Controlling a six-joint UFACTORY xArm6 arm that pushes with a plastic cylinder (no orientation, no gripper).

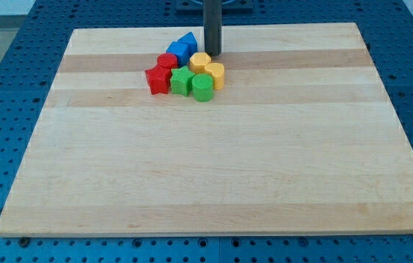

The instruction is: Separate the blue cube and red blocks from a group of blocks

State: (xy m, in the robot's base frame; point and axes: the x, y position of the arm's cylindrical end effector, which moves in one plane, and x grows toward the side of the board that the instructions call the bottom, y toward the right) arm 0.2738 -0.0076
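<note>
A tight group of blocks sits near the view's top, left of centre. Two blue blocks are at its top: a blue cube [177,52] and a blue wedge-like block [189,42]. A red cylinder [167,61] and a red star-shaped block [158,79] are on the left side. A green star-shaped block [183,82] and a green cylinder [202,87] are at the bottom. Two yellow blocks [201,61] [215,74] are on the right. My tip [212,54] stands just right of the blue blocks and above the yellow ones, close to them.
The wooden board [213,175] lies on a blue perforated table [9,66]. The rod's dark mount shows at the view's top edge [213,4].
</note>
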